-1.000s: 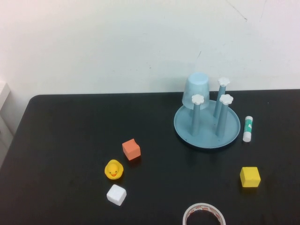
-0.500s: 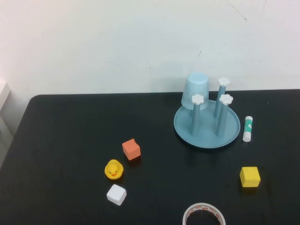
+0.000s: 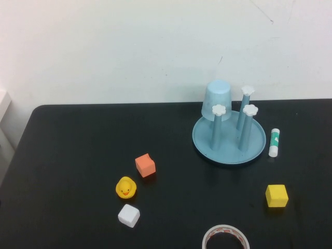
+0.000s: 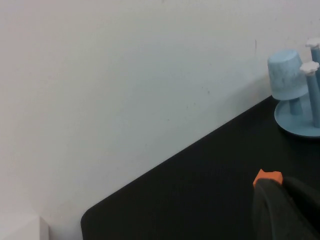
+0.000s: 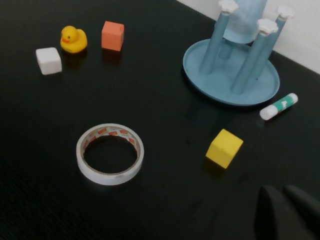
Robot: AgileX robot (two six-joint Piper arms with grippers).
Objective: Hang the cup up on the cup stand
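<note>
Only a dark edge of the left tool [image 4: 287, 210] shows in its own wrist view, well above the desk [image 3: 78, 155] and outside the high view; it is clenched on nothing. An orange cube [image 3: 145, 165] peeks out just beyond it, with a yellow duck [image 3: 125, 188] and a white cube [image 3: 128, 215] close by that cube. Well ahead of the right tool and off to one side lies a roll of tape [image 3: 225, 237]. Past that, the cup [image 3: 217, 100] sits upside down over a far post of the cup stand [image 3: 228, 160], so the job looks done. It seems a light, stiff, smooth plastic thing, likely slippery; I would take it across its tapered sides, near the closed end, clear of the three bare posts. A glue stick [image 3: 274, 142] lies just beside the stand's rim. A yellow cube [image 3: 276, 195] is the nearest thing in front of the right tool [image 5: 287, 212], which sits well up and also outside the high view; it is clenched on nothing too.
</note>
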